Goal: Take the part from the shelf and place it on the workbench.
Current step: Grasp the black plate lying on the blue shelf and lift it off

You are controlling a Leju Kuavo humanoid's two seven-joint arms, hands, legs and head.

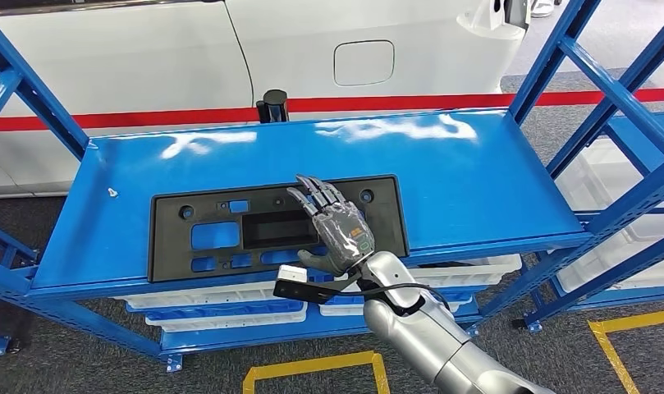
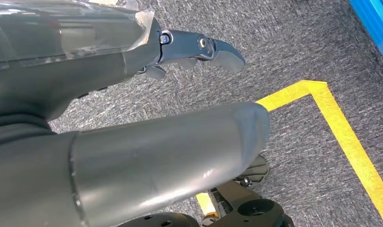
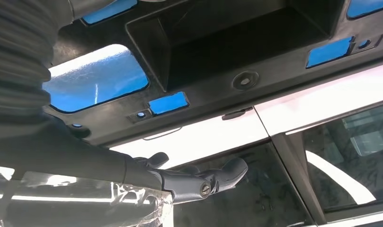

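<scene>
Head view showed the black plastic panel (image 1: 230, 234) lying flat on the blue shelf (image 1: 476, 180), toward its near edge and left of centre; the right hand (image 1: 336, 226) lay over the panel's right half, fingers stretched out and apart, clasping nothing; whether the palm touched the panel could not be told; a white car body (image 1: 148, 57) stood beyond the shelf; white bins (image 1: 230, 295) sat on the level below; left wrist view showed the left hand (image 2: 132, 142) over grey carpet (image 2: 284, 42) with yellow floor tape (image 2: 341, 127), fingers extended, holding nothing.
</scene>
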